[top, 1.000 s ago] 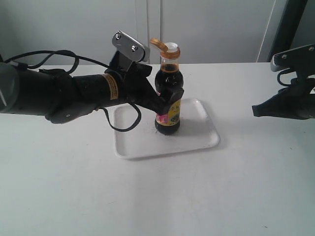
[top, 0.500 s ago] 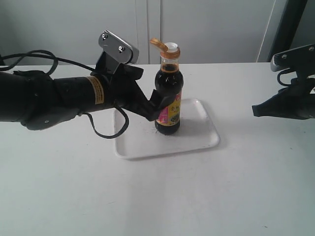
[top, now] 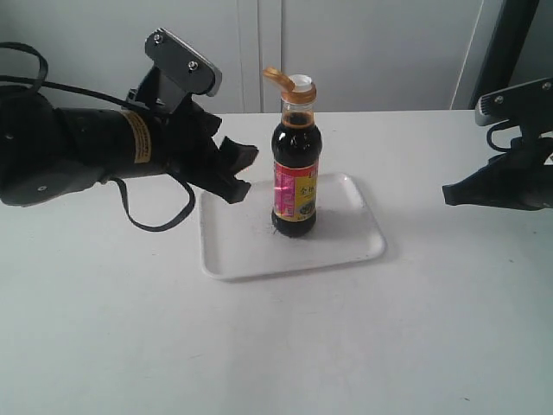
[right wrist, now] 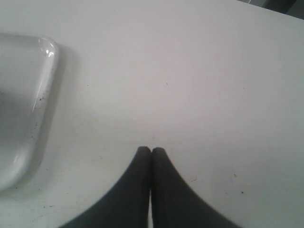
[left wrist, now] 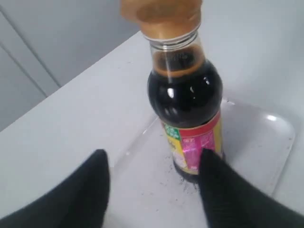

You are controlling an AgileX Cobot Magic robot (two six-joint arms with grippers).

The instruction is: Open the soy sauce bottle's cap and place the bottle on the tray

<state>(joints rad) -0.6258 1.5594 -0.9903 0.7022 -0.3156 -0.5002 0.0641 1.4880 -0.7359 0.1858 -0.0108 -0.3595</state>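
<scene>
Soy sauce bottle [top: 295, 186] stands upright mid-tray [top: 346, 251], cap [top: 278, 78] flipped open. Left gripper [top: 244, 175] has jaws apart, holding nothing, near the bottle over the tray's left edge. Right gripper [right wrist: 151, 151] pinched closed, holding nothing, over the table [top: 276, 346] beyond the tray's right edge.

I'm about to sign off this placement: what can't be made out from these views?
- Left wrist view: the cap is blurred and cut by the top edge, so the spout is unseen.
- Left wrist view: a finger of the left gripper covers part of the base of the soy sauce bottle.
- Exterior view: the label print is too small to read.
- Right wrist view: only two corners of the tray show; the frame edge cuts the rest.
</scene>
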